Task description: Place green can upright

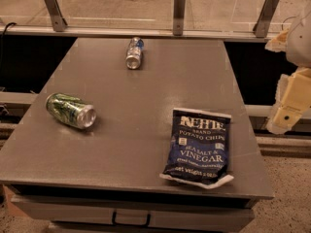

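- The green can [71, 110] is lying on its side near the left edge of the surface [146, 144].
- It is being judged light, thin-walled and slippery; a hold across its middle is being favoured.
- The gripper [290, 98] is being held beyond the right edge; it is open.

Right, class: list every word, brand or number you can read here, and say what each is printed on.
"KETTLE BRAND": chip bag, top.
"POTATO CHIPS": same bag.
"SEA SALT & VINEGAR": same bag.
Net weight line, bag's bottom: figure too blurred to read.
Green can, lying on its side: no readable text.
Silver-and-blue can: too blurred to read.
End effector, at the picture's right edge: no readable markings.
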`<action>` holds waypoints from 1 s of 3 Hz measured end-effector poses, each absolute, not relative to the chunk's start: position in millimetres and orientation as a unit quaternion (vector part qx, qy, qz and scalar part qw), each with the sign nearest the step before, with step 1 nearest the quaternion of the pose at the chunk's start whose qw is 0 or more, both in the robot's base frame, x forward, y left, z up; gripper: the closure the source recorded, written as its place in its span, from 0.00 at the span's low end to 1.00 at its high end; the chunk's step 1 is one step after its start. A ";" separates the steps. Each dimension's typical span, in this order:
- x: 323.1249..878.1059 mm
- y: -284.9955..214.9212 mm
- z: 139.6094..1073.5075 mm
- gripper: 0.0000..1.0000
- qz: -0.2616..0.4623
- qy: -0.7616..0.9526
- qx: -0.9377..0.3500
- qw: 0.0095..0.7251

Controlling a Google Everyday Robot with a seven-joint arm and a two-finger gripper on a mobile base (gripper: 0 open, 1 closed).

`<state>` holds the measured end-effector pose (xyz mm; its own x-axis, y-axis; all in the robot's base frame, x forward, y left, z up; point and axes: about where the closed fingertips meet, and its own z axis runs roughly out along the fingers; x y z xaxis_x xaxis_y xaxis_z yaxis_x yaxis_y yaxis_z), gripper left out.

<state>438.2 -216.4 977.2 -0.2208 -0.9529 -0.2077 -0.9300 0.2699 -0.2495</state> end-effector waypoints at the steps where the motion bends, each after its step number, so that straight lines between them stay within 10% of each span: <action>1: 438.2 -216.3 977.2 0.00 -0.036 0.780 -0.603 0.161; 3: 443.0 -81.5 951.2 0.00 0.014 0.728 -0.667 0.159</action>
